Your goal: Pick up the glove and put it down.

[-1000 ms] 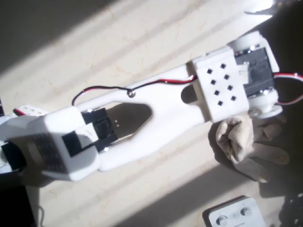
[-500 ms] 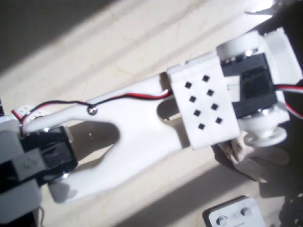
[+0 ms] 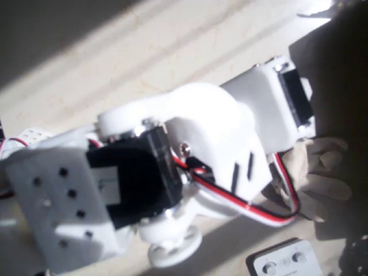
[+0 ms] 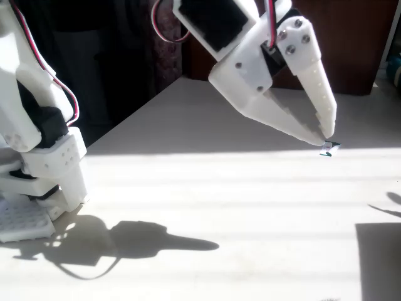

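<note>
From above, the glove [image 3: 313,175] is seen lying on the pale table [image 3: 172,40] at the right side of the picture, its stubby fingers spread toward the right edge. Its left part is covered by the white arm [image 3: 218,149], which is folded high over the table and takes up the middle of the frame (a red-and-black cable is looped across it and passes in front of the glove). A white box with round knobs [image 3: 284,261] is found at the bottom edge, just below the glove and apart from it. Judged from this layout, the arm is raised and the glove rests on the table, so the glove does not appear to be carried.

In the fixed view, the gripper [image 4: 319,135] is seen hanging above the sunlit tabletop, pointed down and to the right. Its two fingers are brought close together toward the tips, with a narrow wedge of gap between them higher up. A small green-and-white card [image 4: 328,149] is seen at the fingertips; whether it is touched or held cannot be told. The arm's base [image 4: 37,175] stands at the left.

No brand, label or legible writing can be made out on the box, the card or the arm.
</note>
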You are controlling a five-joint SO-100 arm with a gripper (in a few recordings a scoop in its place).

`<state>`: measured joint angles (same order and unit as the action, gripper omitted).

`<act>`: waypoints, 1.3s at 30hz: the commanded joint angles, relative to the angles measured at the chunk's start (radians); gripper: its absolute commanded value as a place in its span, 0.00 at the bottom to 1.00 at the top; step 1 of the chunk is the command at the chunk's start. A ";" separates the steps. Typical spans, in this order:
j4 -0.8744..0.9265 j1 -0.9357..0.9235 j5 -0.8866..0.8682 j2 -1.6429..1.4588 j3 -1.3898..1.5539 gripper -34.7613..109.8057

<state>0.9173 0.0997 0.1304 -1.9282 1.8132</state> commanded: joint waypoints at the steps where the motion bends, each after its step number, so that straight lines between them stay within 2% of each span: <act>1: -0.015 -0.008 0.008 -0.186 0.153 0.25; 20: -0.006 -0.006 0.008 -1.054 0.881 0.25; 39: -0.012 -0.006 0.008 -1.355 1.143 0.25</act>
<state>0.9158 0.0982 0.1304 -3.2689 2.9452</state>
